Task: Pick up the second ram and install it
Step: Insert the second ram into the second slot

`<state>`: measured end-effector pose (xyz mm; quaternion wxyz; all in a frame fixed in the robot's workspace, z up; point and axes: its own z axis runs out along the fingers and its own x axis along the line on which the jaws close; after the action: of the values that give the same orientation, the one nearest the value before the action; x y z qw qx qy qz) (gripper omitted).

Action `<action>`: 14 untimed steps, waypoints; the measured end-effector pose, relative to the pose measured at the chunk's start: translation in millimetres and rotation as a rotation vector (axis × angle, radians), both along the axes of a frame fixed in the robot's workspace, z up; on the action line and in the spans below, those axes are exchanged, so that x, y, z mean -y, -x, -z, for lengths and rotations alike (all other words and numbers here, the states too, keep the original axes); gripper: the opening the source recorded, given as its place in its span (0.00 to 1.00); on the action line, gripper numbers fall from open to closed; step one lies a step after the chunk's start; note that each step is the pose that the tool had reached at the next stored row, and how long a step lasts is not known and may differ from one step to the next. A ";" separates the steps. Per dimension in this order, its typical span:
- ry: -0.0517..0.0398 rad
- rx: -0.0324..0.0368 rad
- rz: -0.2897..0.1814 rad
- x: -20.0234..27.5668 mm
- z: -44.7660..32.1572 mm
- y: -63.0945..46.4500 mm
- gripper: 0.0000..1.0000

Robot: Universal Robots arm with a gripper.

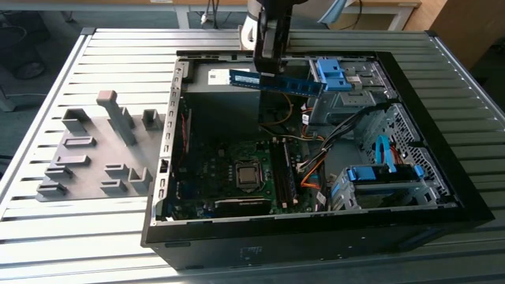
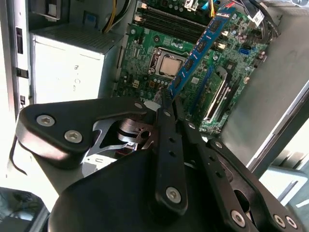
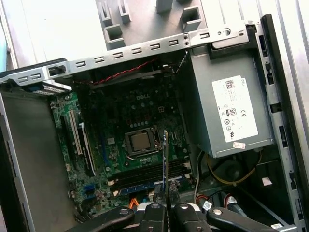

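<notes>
The second ram (image 1: pixel 278 82) is a thin blue-green stick with black chips. It hangs level above the back of the open computer case (image 1: pixel 473 201), over the power supply's edge. My gripper (image 1: pixel 268 72) reaches down from the exterior view's top and is shut near the middle of the stick. In the second wrist view the ram (image 2: pixel 200 48) juts out from the gripper (image 2: pixel 169 102) over the motherboard (image 2: pixel 145 43). The first wrist view has the ram (image 3: pixel 165 159) edge-on above the gripper (image 3: pixel 165 210), over the long memory slots (image 3: pixel 149 173) beside the processor socket (image 3: pixel 140 141).
A grey holder tray (image 1: pixel 87 160) with upright blocks lies on the slatted table at the exterior view's left. Inside the case are the grey power supply (image 3: pixel 231 116), bundled cables (image 1: pixel 311 163) and blue drive-bay latches (image 1: pixel 332 74).
</notes>
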<state>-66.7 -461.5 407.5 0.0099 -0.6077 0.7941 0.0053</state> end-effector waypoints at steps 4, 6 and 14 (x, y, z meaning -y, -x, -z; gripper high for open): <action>0.0001 0.0000 0.044 0.0 0.2 0.0 0.14; 0.0001 -0.0001 0.064 0.0 0.2 0.0 0.14; 0.0000 0.0000 0.151 0.0 0.4 0.0 0.14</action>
<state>-66.7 -461.5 407.1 0.0102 -0.5462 0.8376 0.0046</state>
